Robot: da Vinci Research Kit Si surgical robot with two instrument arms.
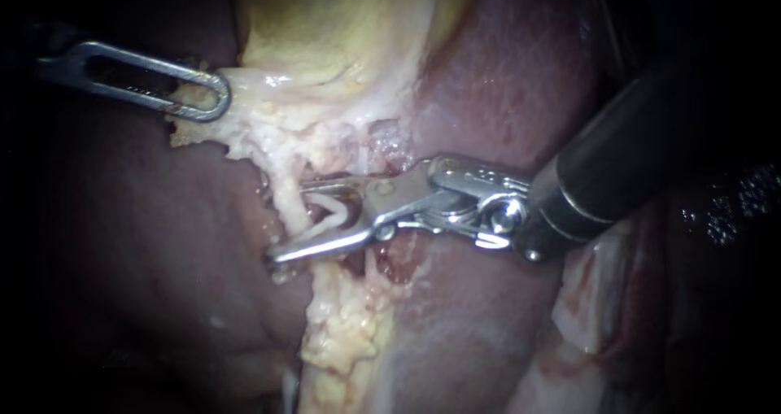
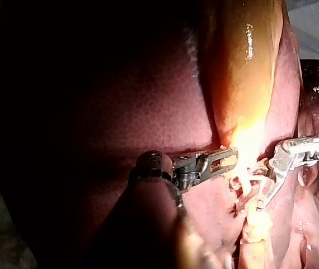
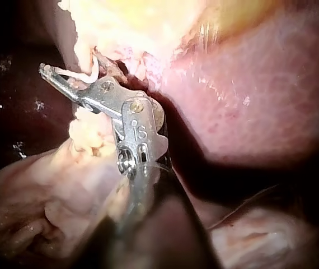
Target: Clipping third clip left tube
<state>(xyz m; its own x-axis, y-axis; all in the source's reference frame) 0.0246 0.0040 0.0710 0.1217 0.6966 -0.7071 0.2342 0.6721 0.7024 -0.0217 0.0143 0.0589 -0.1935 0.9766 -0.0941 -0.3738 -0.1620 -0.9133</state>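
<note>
In the endoscope view the left instrument [image 1: 213,98] comes in from the left. Its slotted claw is closed on the pale lower edge of the gallbladder [image 1: 325,32]. The right instrument [image 1: 290,223] comes in from the right, across the liver [image 1: 496,80]. Its claw stands wide apart with a white clip [image 1: 332,211] seated between the two halves, each half touching a leg of it. The tube [image 1: 283,188], a pale strand running down from the gallbladder's base, passes between the two halves just at the clip's open end. The clip is not yet pressed together. Below the claw lies lumpy yellow fat [image 1: 342,333].

In the left wrist view the left instrument [image 2: 226,158] grips pale tissue at the narrow end of the glistening gallbladder [image 2: 243,84], with dark liver [image 2: 120,112] beside its shaft. Just ahead of it the right instrument [image 2: 250,188] straddles the pale strands with its claw spread. Clip and tube cannot be told apart here.

In the right wrist view the right instrument [image 3: 64,78] reaches from its hinge to the pale tissue under the gallbladder. The clip [image 3: 94,70] shows white against the near half of the claw. The far half is hidden, so the gap cannot be judged from here. Fat [image 3: 87,134] lies under the claw, and the liver [image 3: 249,84] lies on the other side
</note>
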